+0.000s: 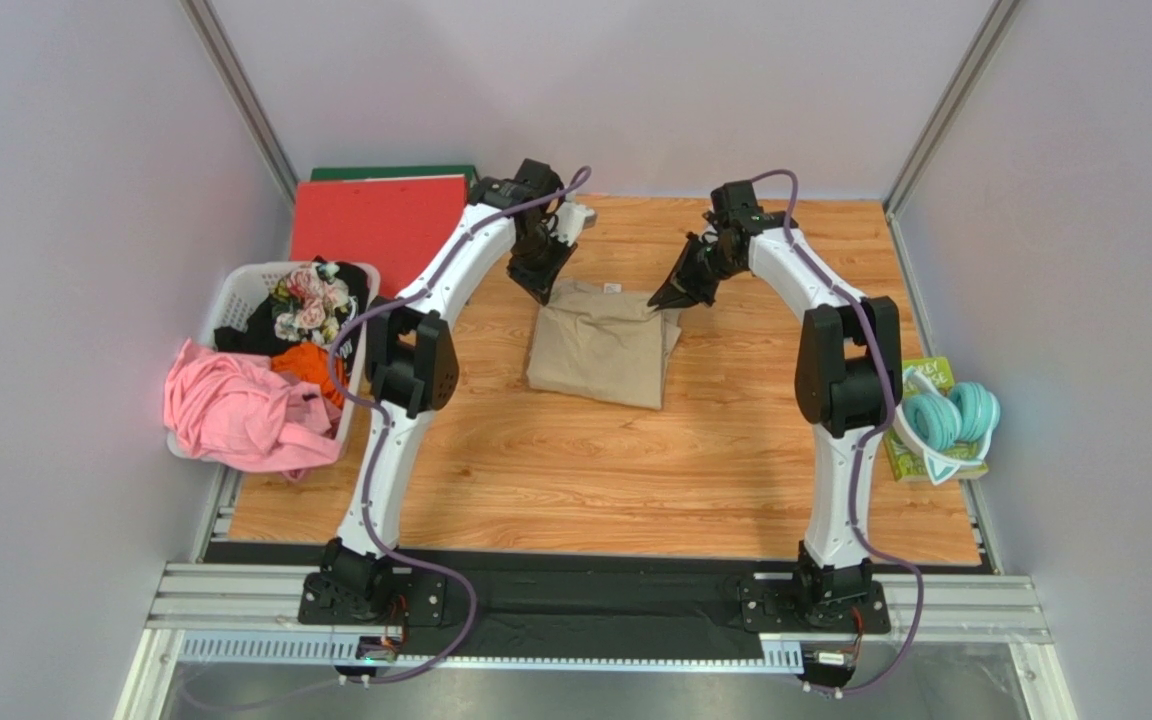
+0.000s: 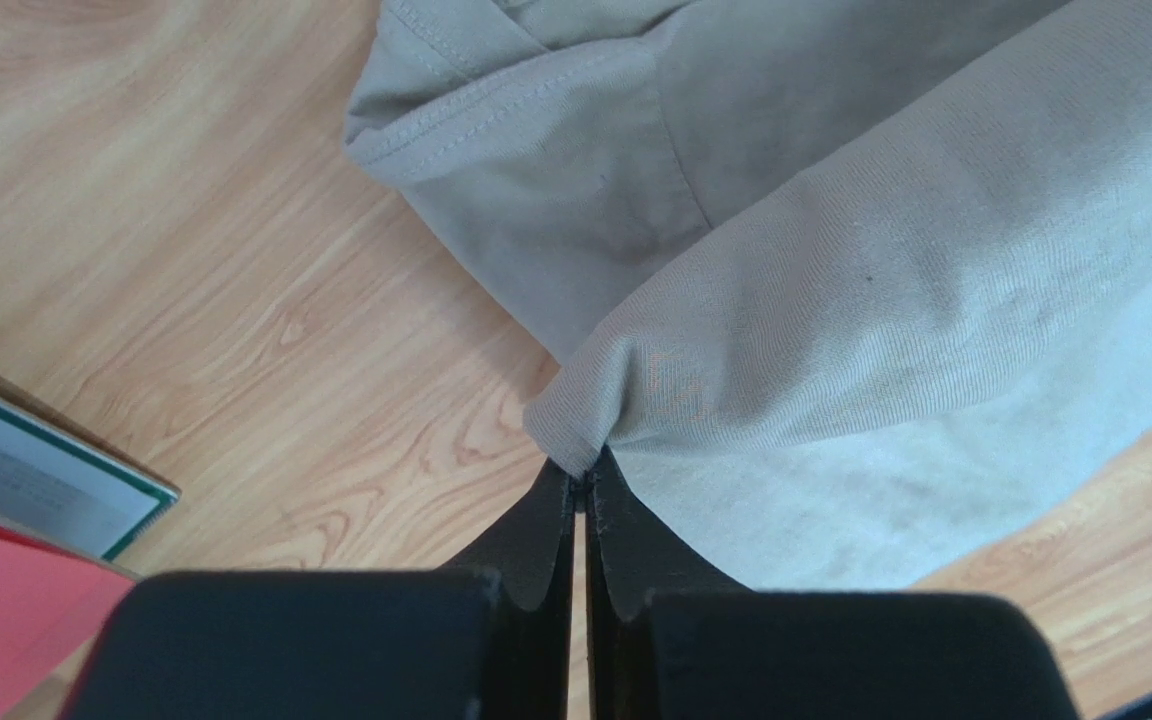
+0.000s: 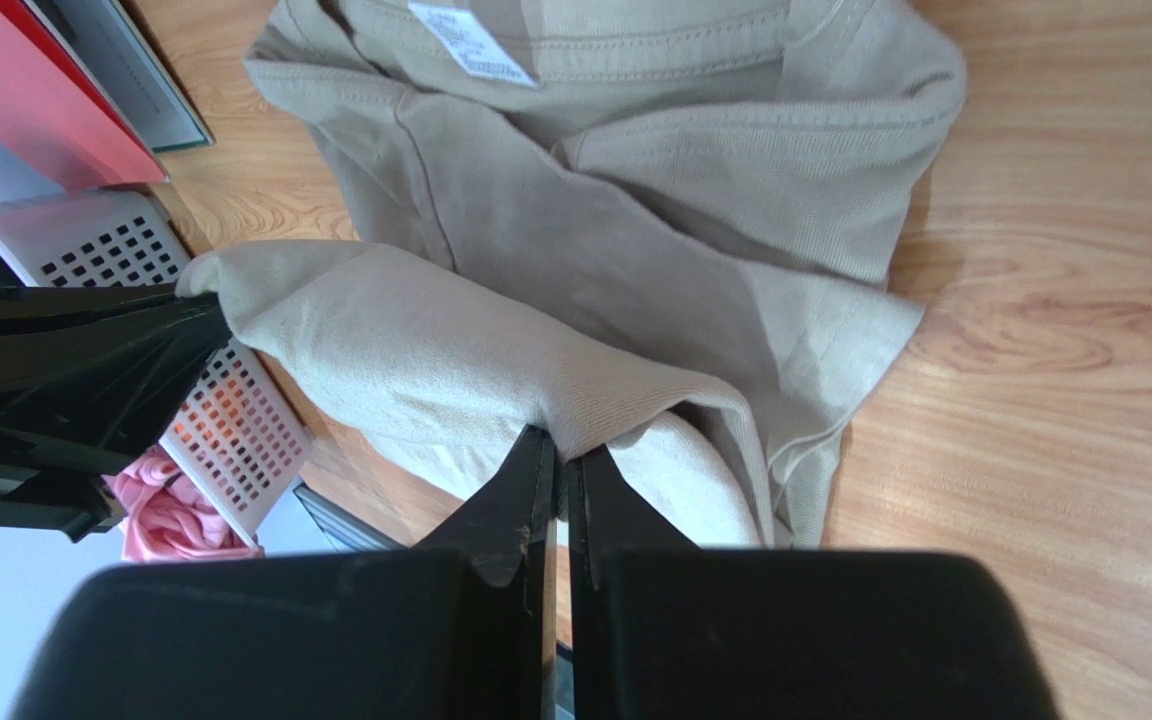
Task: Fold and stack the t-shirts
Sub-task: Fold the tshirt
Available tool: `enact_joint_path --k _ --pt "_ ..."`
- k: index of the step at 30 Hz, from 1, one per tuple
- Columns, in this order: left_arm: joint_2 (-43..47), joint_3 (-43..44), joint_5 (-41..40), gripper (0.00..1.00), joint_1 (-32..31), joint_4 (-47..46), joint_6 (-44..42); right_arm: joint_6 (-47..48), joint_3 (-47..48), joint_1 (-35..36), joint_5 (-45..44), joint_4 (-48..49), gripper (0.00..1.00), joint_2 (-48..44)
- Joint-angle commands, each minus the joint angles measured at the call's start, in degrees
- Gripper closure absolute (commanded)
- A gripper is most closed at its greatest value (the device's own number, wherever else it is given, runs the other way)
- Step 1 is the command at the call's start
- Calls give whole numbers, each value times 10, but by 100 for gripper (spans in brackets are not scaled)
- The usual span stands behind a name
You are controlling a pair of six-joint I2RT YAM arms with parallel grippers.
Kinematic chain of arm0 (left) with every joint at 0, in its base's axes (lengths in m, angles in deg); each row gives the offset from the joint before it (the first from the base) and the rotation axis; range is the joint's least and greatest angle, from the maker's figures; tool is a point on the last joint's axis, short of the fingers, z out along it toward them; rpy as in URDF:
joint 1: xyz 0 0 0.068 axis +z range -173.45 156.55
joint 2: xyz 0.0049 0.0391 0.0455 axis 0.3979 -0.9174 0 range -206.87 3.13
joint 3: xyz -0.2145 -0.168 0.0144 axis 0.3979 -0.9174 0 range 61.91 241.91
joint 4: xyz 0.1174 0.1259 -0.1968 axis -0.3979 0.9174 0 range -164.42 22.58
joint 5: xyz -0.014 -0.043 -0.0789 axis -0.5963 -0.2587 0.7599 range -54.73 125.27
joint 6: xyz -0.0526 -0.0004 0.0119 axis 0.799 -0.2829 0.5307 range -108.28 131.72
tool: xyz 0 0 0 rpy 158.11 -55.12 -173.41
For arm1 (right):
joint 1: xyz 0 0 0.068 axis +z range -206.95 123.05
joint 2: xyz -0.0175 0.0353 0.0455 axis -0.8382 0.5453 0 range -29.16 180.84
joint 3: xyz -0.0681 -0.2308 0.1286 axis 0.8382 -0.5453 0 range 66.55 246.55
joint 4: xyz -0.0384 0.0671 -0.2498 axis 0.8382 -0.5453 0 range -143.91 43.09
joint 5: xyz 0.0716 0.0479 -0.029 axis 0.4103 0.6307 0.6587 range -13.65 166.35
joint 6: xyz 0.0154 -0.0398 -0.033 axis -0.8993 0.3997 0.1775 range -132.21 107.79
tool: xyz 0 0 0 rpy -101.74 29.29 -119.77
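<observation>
A tan-beige t-shirt lies partly folded on the wooden table, toward the far middle. Its far edge is lifted off the table between both grippers. My left gripper is shut on the left corner of that edge; in the left wrist view the cloth is pinched at the fingertips of my left gripper. My right gripper is shut on the right corner, and in the right wrist view my right gripper pinches the fold. A white label shows at the collar of the t-shirt.
A white basket of mixed clothes, with a pink garment hanging over its rim, stands at the left edge. Red and green folders lie at the back left. Teal headphones rest off the table's right edge.
</observation>
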Motion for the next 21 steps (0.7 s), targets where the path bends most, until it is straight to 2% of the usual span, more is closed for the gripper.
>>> enact_joint_path --k 1,7,9,10,11,13,14,16,21 --pt "-18 16 -18 100 4 -21 3 1 38 -7 8 23 100 26" --pt "-23 -12 -37 95 9 -58 16 9 67 -17 20 28 100 78" --pt "-17 -13 -39 79 16 -78 30 11 78 -20 27 28 90 93" --pt "-14 -13 -39 75 19 -86 35 12 91 -21 28 29 84 98" --pt "-10 -14 -40 72 21 -103 42 17 99 -22 24 25 73 111" --pt "4 -13 -39 68 32 -119 49 24 130 -26 17 11 64 127" --pt "9 -11 -41 61 35 -132 55 32 143 -28 5 4 59 132" --pt "25 -6 -44 53 44 -138 56 38 165 -36 -14 -16 55 141" --pt "85 -28 -18 50 51 -107 49 43 187 -56 -55 -39 54 119"
